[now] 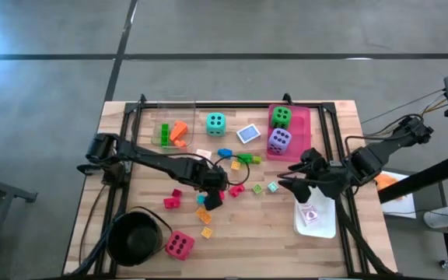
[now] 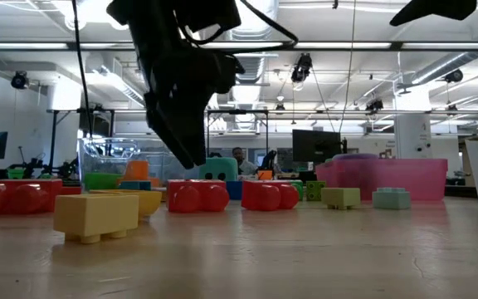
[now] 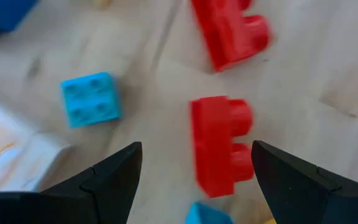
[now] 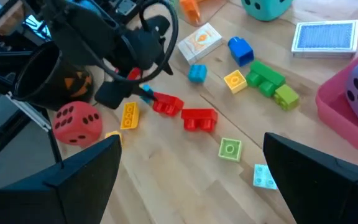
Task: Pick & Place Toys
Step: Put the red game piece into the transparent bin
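Red plastic is what the coming move turns on: in the left wrist view a red block (image 3: pixel 221 144) lies on the wooden bench (image 1: pixel 286 241) directly between the 2 fingers of the left pincer (image 3: pixel 197 180), with a gap on each side and no contact visible. Its long axis is seen running along the line of the fingers, not across the gap, so the narrow width is offered to a closing grip. A 2nd red block (image 3: pixel 230 31) lies just beyond it, and a small blue block (image 3: pixel 91 99) sits off to one side.

From above, the left pincer (image 1: pixel 212 194) is placed near the middle of the bench amid the scattered blocks, its arm stretched in from the left edge and angled downward; in the low view it is shown hanging just above the wood. Its fingers are spread and nothing is pinched.

The right pincer (image 1: pixel 298 183) is held at the right, beside the white tray (image 1: pixel 329 225), spread wide and empty. The left arm is judged much the nearer to the red block. A straight descent and closure seems called for.
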{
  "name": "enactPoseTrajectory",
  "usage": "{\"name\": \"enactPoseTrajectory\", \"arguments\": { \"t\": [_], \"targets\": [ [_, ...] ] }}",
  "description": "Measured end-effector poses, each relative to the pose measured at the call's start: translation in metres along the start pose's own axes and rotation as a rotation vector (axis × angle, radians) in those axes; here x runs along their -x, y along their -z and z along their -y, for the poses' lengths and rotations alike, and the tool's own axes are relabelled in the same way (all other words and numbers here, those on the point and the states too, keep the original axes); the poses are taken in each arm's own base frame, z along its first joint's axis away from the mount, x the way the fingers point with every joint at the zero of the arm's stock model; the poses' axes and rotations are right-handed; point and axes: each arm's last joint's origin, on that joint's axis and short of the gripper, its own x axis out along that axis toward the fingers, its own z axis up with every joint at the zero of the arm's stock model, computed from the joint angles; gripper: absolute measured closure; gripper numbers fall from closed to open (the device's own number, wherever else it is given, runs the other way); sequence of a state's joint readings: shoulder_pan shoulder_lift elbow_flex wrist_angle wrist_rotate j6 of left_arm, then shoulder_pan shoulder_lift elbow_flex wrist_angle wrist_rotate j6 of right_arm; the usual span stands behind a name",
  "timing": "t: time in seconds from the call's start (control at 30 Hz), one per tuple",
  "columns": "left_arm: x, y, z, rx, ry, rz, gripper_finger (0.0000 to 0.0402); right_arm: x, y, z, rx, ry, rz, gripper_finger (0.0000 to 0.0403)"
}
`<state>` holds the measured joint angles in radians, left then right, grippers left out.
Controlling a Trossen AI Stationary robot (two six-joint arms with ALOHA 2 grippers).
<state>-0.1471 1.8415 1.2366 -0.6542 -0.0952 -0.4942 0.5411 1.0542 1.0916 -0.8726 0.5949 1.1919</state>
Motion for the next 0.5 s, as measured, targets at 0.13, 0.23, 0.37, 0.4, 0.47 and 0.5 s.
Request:
{"name": "enactPoseTrajectory", "arguments": {
  "t": [0.13, 0.23, 0.37, 0.4, 0.47, 0.5],
  "targets": [
    [-0.01, -0.001, 0.003, -0.022, 0.016, -0.002, 0.0099, 0.002, -0.001, 0.001, -0.001, -0.012, 0.003, 0.0018],
    [-0.014, -0.001, 0.004, -0.026, 0.013, -0.006, 0.0099, 0.005, -0.003, -0.001, -0.003, -0.045, 0.013, 0.0018],
    [-0.021, 0.0, 0.004, -0.031, 0.006, -0.021, 0.0099, 0.01, -0.007, -0.002, 0.01, -0.086, 0.033, 0.0018],
    [-0.024, 0.001, 0.004, -0.032, 0.003, -0.027, 0.0099, 0.011, -0.008, -0.001, 0.01, -0.094, 0.037, 0.0018],
    [-0.028, 0.001, 0.004, -0.039, 0.006, -0.04, 0.0099, 0.012, -0.009, -0.002, 0.006, -0.103, 0.042, 0.0018],
    [-0.029, 0.002, 0.004, -0.04, 0.011, -0.044, 0.0099, 0.013, -0.009, -0.001, 0.003, -0.106, 0.05, 0.0018]
  ]
}}
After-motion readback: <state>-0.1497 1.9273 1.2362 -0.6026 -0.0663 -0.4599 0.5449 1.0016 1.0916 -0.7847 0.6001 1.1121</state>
